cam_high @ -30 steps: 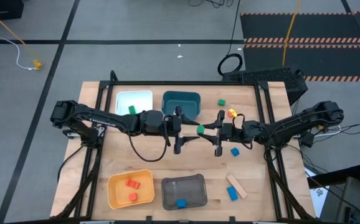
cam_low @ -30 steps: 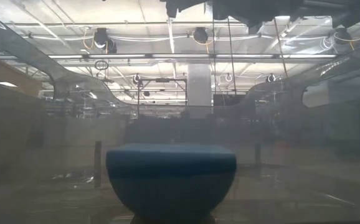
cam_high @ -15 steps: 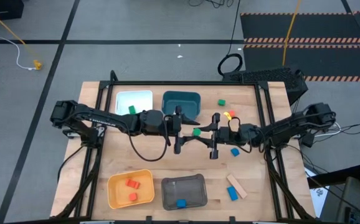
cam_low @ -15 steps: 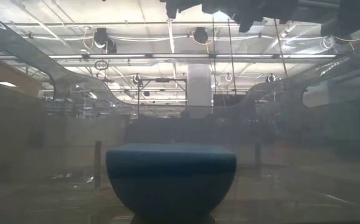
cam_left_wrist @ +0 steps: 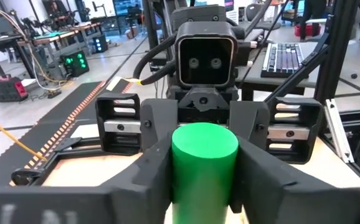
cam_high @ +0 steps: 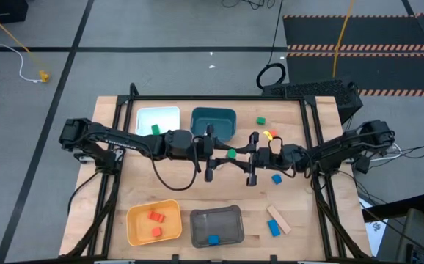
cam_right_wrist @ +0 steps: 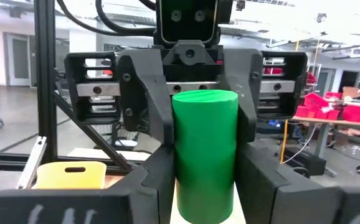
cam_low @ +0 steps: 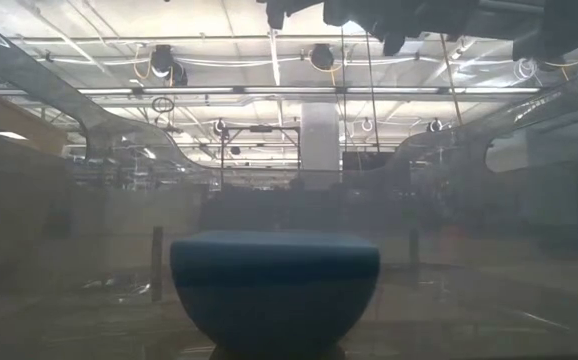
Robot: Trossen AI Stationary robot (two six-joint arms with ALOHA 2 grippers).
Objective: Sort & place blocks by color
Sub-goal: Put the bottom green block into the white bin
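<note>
Above mid-table, left tool (cam_high: pixel 223 153) and right tool (cam_high: pixel 240 153) both clamp green cylinder (cam_high: pixel 231 154).

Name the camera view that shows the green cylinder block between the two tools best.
The right wrist view: the green cylinder block fills the middle, with dark fingers on both sides. The left wrist view shows it nearly as large. The high view gives a small green spot between the arms. The low view misses it.
</note>
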